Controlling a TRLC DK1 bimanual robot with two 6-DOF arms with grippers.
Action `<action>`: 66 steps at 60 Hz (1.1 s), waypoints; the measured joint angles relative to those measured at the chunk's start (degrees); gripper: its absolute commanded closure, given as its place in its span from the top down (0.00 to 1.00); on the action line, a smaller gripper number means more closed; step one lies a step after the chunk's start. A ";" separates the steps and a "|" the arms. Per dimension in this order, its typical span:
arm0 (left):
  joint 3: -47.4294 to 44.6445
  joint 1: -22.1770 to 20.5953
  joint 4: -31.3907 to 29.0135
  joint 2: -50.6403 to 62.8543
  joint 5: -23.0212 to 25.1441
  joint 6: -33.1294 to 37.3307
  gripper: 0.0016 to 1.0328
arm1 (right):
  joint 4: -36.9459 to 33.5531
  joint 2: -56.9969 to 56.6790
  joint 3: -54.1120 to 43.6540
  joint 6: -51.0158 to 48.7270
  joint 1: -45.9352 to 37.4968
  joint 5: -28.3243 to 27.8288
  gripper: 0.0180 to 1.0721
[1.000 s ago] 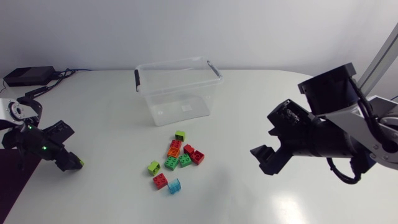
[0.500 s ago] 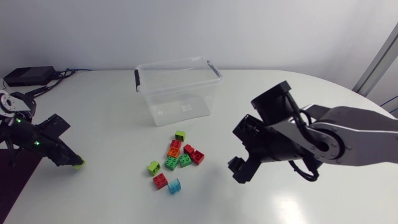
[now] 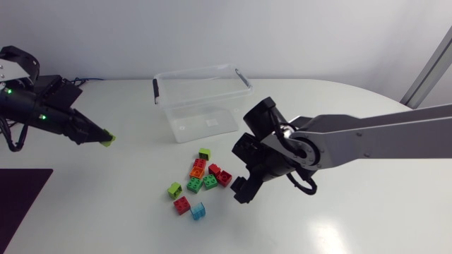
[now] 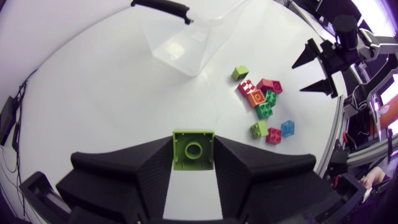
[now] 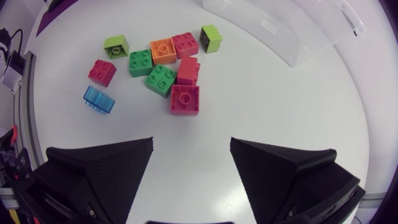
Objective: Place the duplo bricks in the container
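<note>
The left hand gripped a lime brick far from the container, so it could slip and fall on the worktop. The right hand, wide open beside the other bricks, could bump them apart.

The left gripper, clamped on a small lime-green duplo brick, has travelled from the table's 8 o'clock edge up to about 10 o'clock, nearer the clear plastic container. The right gripper, fingers spread, has swung in from 3 o'clock to just beside the loose pile of coloured bricks, at its 3 o'clock.
</note>
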 measured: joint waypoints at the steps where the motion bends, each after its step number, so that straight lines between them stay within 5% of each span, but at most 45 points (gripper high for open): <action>1: 0.46 -0.42 0.00 0.00 0.17 -0.44 0.22 | -0.02 0.42 0.28 0.00 0.09 0.00 0.85; 37: 16.44 -14.01 4.11 7.93 1.20 -16.52 0.22 | -4.35 12.41 10.38 2.19 1.29 0.42 0.85; 66: 25.79 -17.22 7.28 15.47 -0.28 -22.25 0.22 | -9.07 19.30 18.86 2.19 1.29 0.44 0.75</action>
